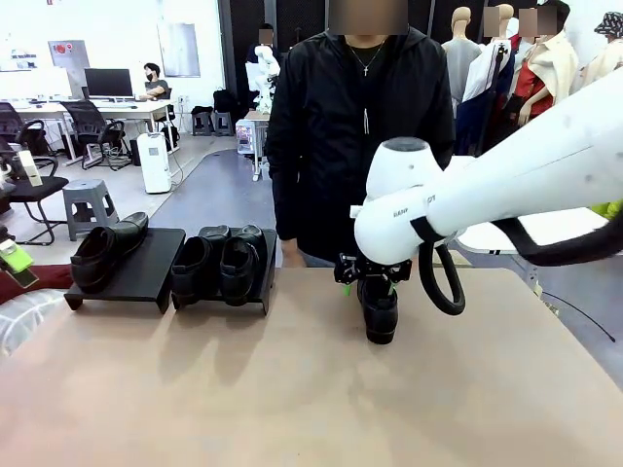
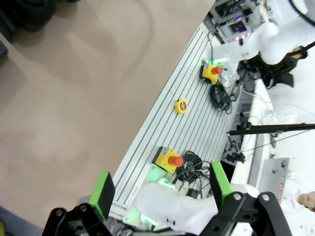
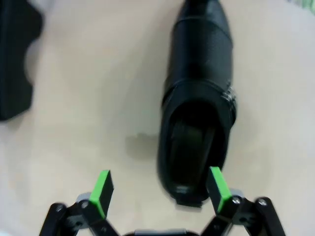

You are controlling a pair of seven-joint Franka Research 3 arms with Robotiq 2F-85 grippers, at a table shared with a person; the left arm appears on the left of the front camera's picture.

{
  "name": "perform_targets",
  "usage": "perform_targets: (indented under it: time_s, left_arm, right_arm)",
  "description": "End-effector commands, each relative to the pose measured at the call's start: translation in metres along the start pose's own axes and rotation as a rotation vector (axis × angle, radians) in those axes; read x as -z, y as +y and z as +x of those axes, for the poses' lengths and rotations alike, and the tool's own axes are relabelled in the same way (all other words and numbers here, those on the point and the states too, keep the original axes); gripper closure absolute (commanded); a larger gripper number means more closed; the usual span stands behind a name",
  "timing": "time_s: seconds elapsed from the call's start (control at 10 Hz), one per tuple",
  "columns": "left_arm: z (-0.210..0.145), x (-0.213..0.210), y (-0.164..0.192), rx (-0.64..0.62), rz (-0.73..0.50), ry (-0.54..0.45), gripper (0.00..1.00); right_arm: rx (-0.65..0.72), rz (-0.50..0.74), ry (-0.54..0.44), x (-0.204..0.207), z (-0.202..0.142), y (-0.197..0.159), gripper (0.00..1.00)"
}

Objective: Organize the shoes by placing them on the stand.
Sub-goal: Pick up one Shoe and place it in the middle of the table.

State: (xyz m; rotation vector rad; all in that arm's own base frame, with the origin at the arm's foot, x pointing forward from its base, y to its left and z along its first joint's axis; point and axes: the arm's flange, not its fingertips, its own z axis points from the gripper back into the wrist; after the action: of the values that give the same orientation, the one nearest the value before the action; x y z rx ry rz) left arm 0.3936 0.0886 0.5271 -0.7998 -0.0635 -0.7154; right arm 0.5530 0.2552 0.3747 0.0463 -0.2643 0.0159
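One black shoe (image 1: pixel 379 309) stands alone on the table just in front of the person, toe pointing away from me. My right gripper (image 1: pixel 368 275) hangs open right above its heel. In the right wrist view the shoe (image 3: pixel 197 113) lies lengthwise with its opening facing up. There the right gripper (image 3: pixel 160 189) is open, its right pad (image 3: pixel 216 186) over the heel's rim. Three more shoes are on two black stands (image 1: pixel 146 277) at the left: a single one (image 1: pixel 105 253) and a pair (image 1: pixel 219 263). My left gripper (image 2: pixel 161 189) is open and empty near the table's edge.
A person in a black jacket (image 1: pixel 360 126) stands at the far side of the table. The left wrist view shows a metal rail (image 2: pixel 182 132) with two yellow stop buttons (image 2: pixel 169 160) and a small yellow tape measure (image 2: pixel 181 105) beside the table edge.
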Motion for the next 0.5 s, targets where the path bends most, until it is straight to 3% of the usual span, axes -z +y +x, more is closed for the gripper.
perform_targets:
  time_s: [0.0,0.4]
  left_arm:
    - [0.000,-0.002,-0.001,-0.016,0.010,0.011,0.00]
    - [0.000,-0.002,-0.001,-0.016,0.010,0.011,0.00]
  right_arm:
    - [0.067,-0.075,-0.046,0.013,0.019,0.023,0.00]
    - [0.078,-0.051,0.019,0.030,0.027,0.022,0.00]
